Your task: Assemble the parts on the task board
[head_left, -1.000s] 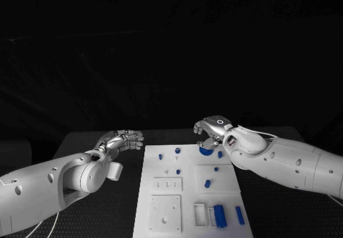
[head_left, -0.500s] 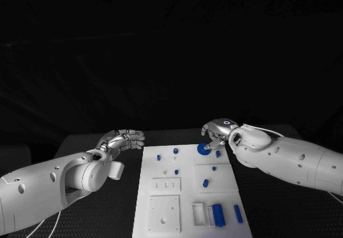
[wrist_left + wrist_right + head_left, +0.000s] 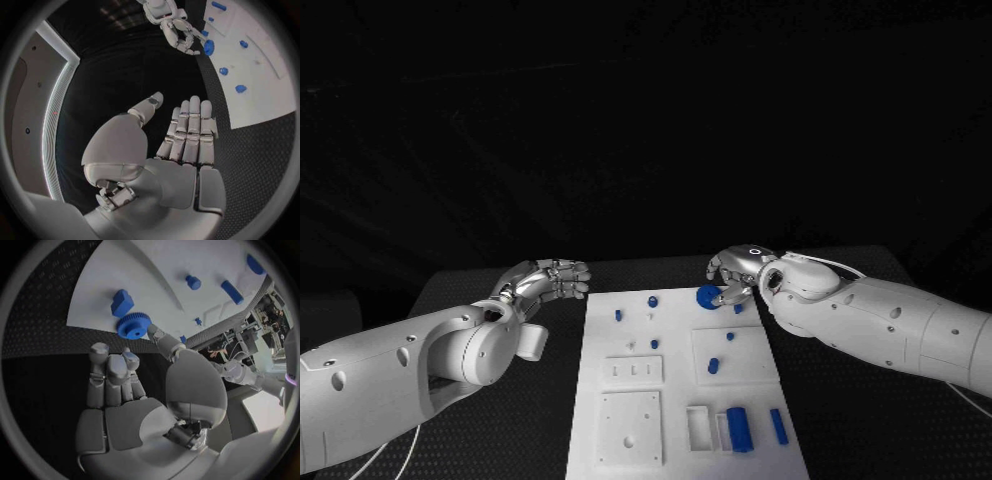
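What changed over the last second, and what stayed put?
The right robot hand has moved slightly outward at the blue gear by the task board's far edge, still touching it. The left robot hand stays beside the board, holding nothing; the parts are unmoved.

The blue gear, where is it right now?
In the head view the blue gear sits at the task board's far right corner, at the right hand's fingertips; whether they grip it is unclear.
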